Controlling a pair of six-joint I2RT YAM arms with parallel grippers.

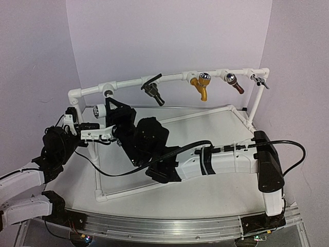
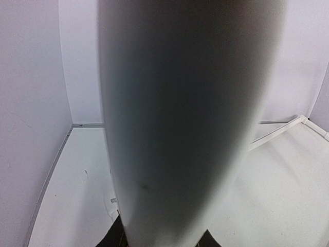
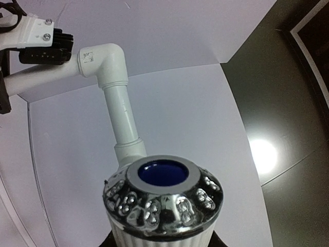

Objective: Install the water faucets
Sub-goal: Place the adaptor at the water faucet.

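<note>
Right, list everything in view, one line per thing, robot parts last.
white pipe frame: one, white, standing on the table, top rail across the back
black lever faucet: one, black and dark grey, on the rail, leftmost
gold-yellow tap: one, gold-yellow with a chrome knob, mid rail
brown tap: one, brown with a chrome end, right of the yellow one
small grey tap: one, grey, at the rail's right end
white faucet: one, white, chrome knob with a blue centre, held near the rail's left end
table: one, white, under everything
left gripper: one, black, closed around the frame's left post
right gripper: one, black, closed on the white faucet
</note>
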